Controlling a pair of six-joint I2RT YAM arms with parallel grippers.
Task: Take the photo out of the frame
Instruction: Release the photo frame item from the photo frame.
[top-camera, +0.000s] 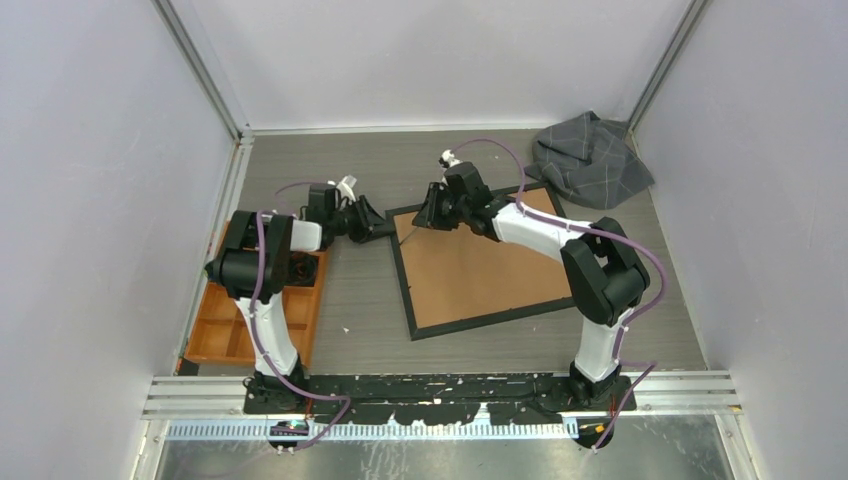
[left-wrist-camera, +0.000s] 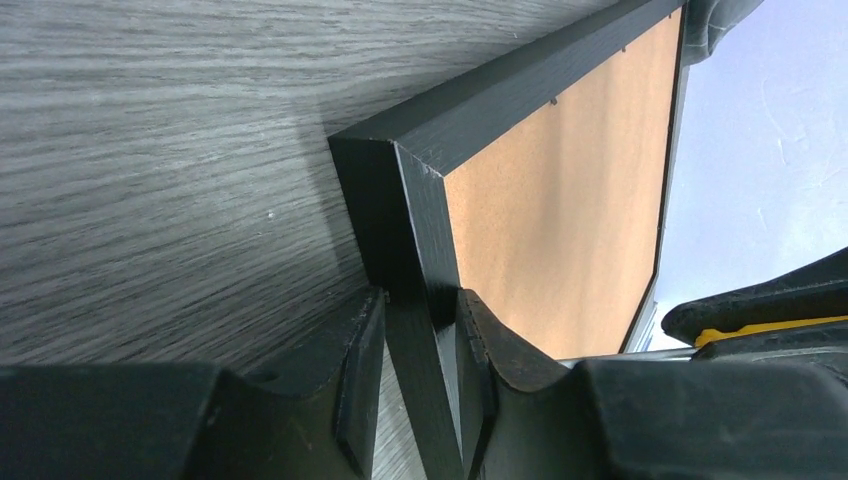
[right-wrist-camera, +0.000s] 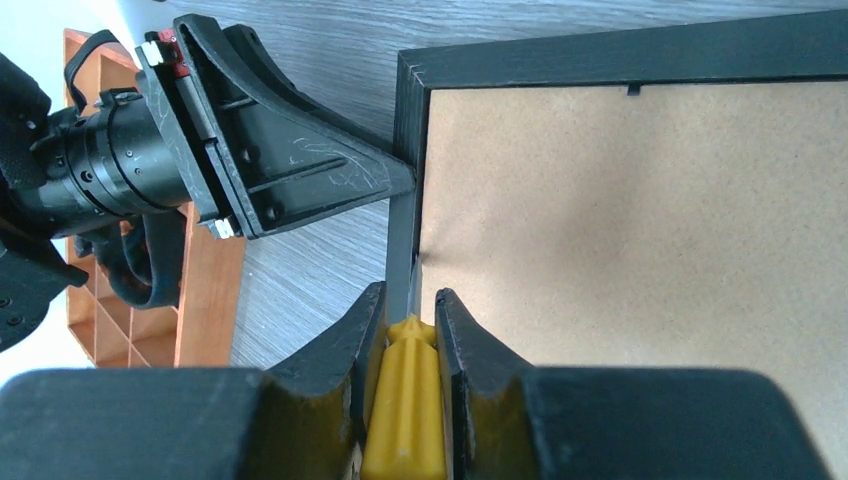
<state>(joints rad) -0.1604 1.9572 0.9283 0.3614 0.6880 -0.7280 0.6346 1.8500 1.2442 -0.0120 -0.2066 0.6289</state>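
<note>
Two arms: white and black, both reaching out over one table.
Surface: table (top-camera: 340, 290) with a grey wood-grain top.
Room: pale walls (top-camera: 420, 60) on three sides, with metal rails running up the far corners.
Writing: any markings are too small to read.
Frame (top-camera: 480, 321): lies back up beneath both grippers, with a thin black border around a brown backing board (top-camera: 480, 265).
Photo: hidden, as only the board side of the frame shows.
Left gripper (left-wrist-camera: 420, 310): clamped on the frame, one finger against each side of the black border, just short of a corner.
Right gripper (right-wrist-camera: 410, 300): closed on a yellow tool (right-wrist-camera: 405, 400). The tool's tip sits at the seam between border and board, close beside the left gripper's fingers.
Tray (top-camera: 225, 330): orange, divided into compartments, behind the left gripper and partly under that arm. Most of its compartments look empty.
Cloth (top-camera: 590, 160): grey check, crumpled, beyond and to the right of the right gripper, just off the frame's far corner.
</note>
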